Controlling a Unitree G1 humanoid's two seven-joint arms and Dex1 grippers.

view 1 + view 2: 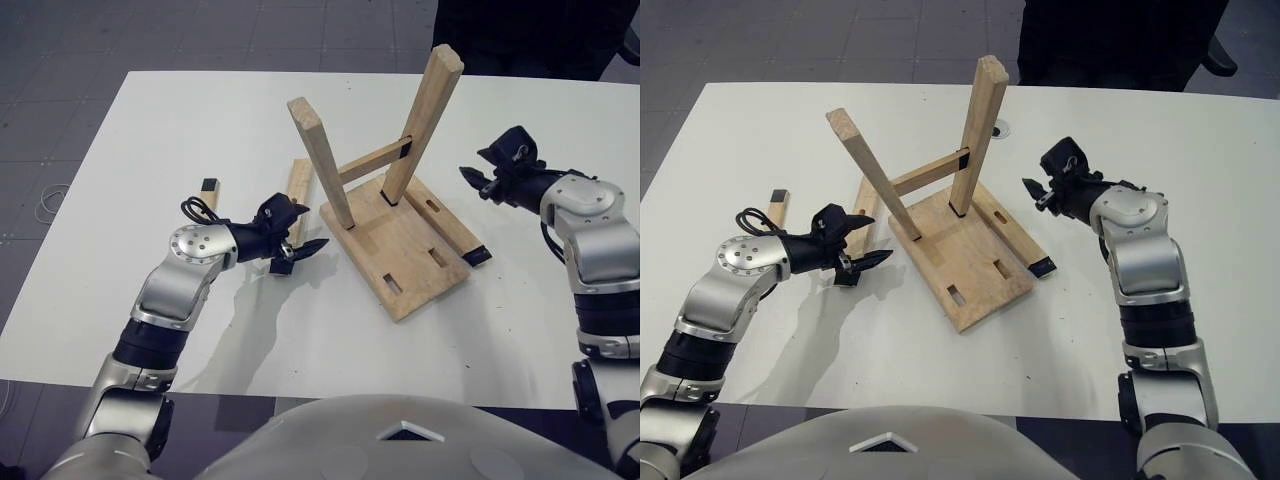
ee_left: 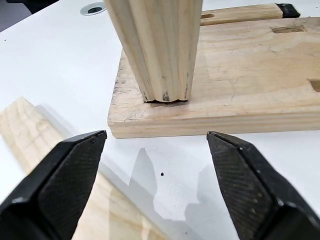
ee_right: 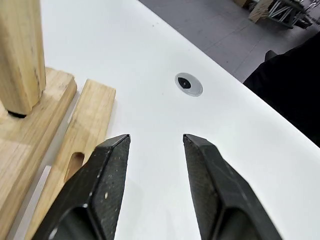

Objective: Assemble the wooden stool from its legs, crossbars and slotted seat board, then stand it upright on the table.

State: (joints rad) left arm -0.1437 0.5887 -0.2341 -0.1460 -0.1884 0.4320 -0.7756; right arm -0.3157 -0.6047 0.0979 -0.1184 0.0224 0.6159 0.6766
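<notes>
The slotted seat board (image 1: 410, 262) lies flat on the white table. Two legs (image 1: 322, 165) (image 1: 425, 120) stand upright in it, joined by a crossbar (image 1: 372, 160). A loose slotted leg (image 1: 450, 225) lies along the board's right edge. Another loose wooden piece (image 1: 297, 185) lies left of the board. My left gripper (image 1: 305, 254) is open, low over the table, just left of the board's far-left corner. My right gripper (image 1: 474, 183) is open too, right of the loose slotted leg (image 3: 82, 125), holding nothing.
A short wooden piece with a black end (image 1: 208, 192) lies at the far left. A round cable hole (image 3: 189, 83) sits in the table behind the stool parts. Bare table stretches in front of the board, toward the near edge (image 1: 300, 390).
</notes>
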